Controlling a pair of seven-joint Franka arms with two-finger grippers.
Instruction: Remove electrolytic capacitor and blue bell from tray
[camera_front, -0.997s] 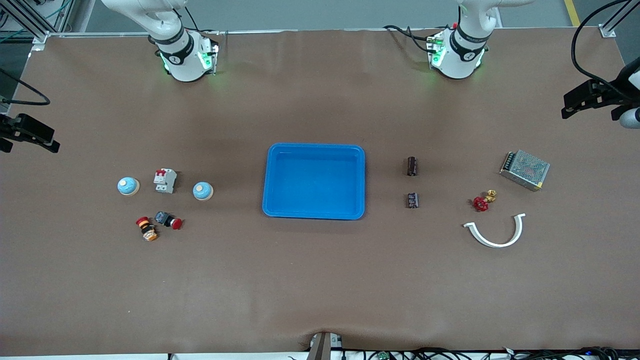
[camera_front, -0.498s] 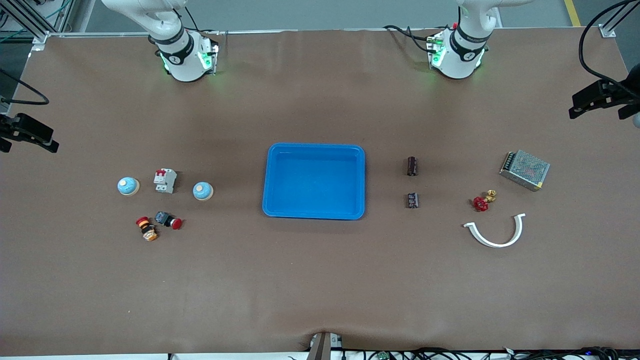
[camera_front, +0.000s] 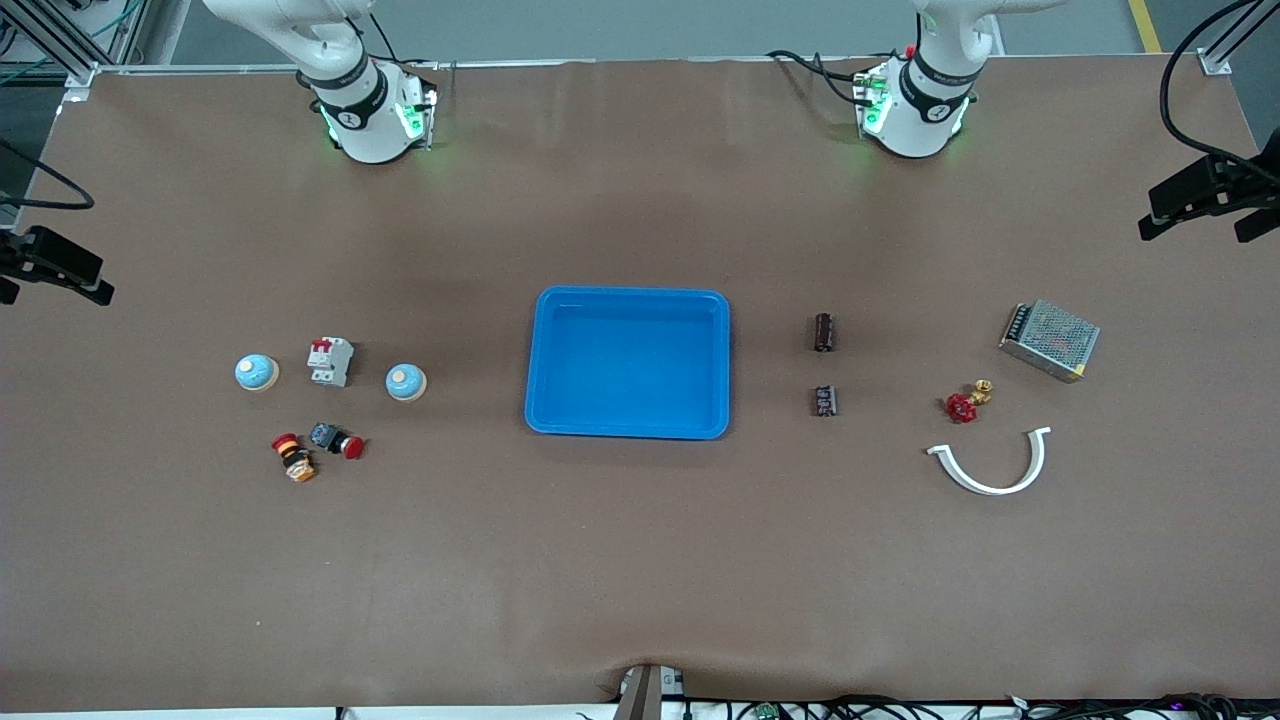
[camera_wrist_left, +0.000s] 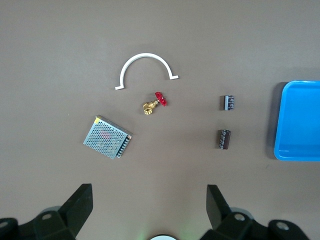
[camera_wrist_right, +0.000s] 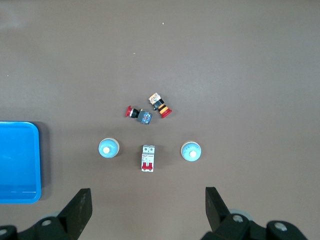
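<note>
Front view showed the tray (camera_front: 628, 362) at mid-frame, empty: nothing to remove from it. Two electrolytic capacitors (camera_front: 823, 332) lay on the table in the right-centre of the frame, one nearer the camera (camera_front: 824, 401). Two blue bells sat at left-centre, one close to the tray (camera_front: 406, 381), one farther toward the frame's left edge (camera_front: 256, 372), with a single breaker (camera_front: 330, 361) between them.

Left gripper (camera_wrist_left: 149, 210) hung high at the frame's right edge, fingers spread, holding nothing; right gripper (camera_wrist_right: 148, 209) likewise at the left edge, spread and empty. Both arms waiting.

Handling, as judged: capacitors look light, rigid, smooth cylinders, apt to roll; pinch across the body mid-length. Bells look rigid, domed and slippery; take hold low, at the base rim.

Others counted: two push-buttons (camera_front: 337, 440), one valve (camera_front: 965, 402), one white arc (camera_front: 990, 466), one power supply (camera_front: 1049, 340).
</note>
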